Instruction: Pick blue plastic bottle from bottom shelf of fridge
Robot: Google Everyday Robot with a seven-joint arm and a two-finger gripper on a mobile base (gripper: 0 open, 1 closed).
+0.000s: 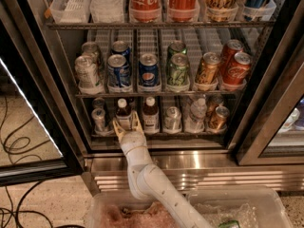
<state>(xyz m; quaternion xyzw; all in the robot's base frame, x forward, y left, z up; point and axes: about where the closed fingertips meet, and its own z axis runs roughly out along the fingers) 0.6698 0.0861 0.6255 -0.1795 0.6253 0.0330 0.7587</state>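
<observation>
The blue plastic bottle [123, 113], with a white cap, brown contents and a pale label, stands in the second lane from the left on the bottom shelf [156, 135] of the fridge [266, 94]. A similar brown bottle [150, 114] stands just to its right. My gripper [126, 124] is at the shelf's front edge, directly before the blue plastic bottle. It is open, with its yellowish fingers [117, 126] spread to either side of the bottle's lower part. The fingers are closing on it.
Small cans [99, 119] and a clear water bottle [195, 114] share the bottom shelf. Pepsi, green and Coca-Cola cans [148, 71] fill the shelf above. The open glass door [28, 103] is at left, and cables [14, 141] lie on the floor. The steel base [199, 167] and a clear bin [237, 208] are below.
</observation>
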